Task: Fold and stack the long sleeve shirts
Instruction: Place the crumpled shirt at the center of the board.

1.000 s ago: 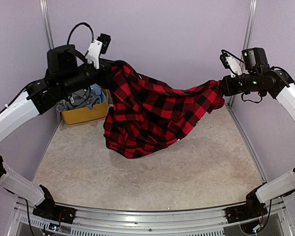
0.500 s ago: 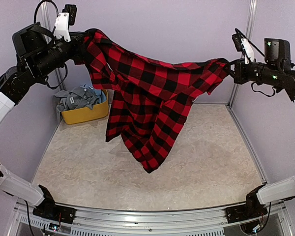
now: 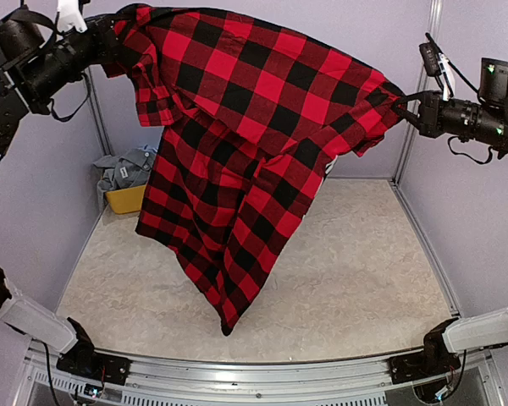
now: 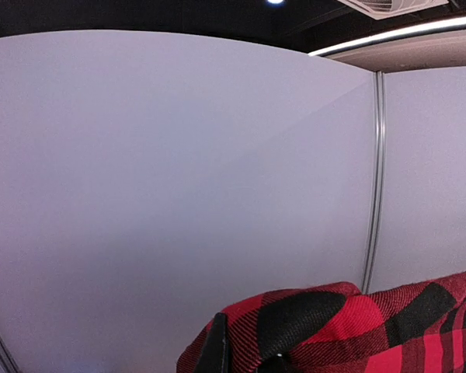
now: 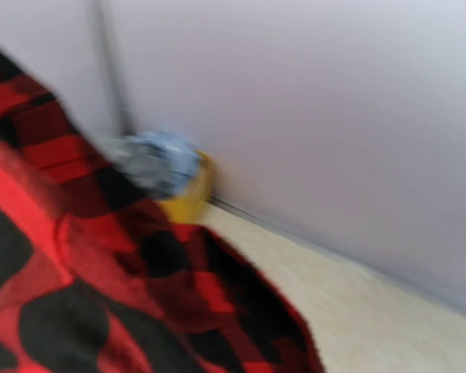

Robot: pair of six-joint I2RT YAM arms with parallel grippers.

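Note:
A large red-and-black check flannel shirt (image 3: 254, 127) hangs stretched in the air between both arms, its lower part drooping to a point near the table's front. My left gripper (image 3: 112, 42) is shut on its top left corner, high at the back left. In the left wrist view a dark finger (image 4: 215, 350) shows against the bunched cloth (image 4: 326, 326). My right gripper (image 3: 404, 106) is shut on the shirt's right corner, high at the right. The right wrist view is blurred and partly filled with the flannel (image 5: 101, 295); its fingers are hidden. Grey and pale blue shirts (image 3: 127, 169) lie in a tub.
A yellow tub (image 3: 127, 200) stands at the back left by the wall, also blurred in the right wrist view (image 5: 188, 194). The beige table top (image 3: 356, 271) lies below the hanging shirt. Lilac walls and metal posts (image 3: 423, 51) close in the sides and back.
Both arms have risen and spread apart. The flannel has been lifted higher and pulled out wide, and now hangs lower toward the front.

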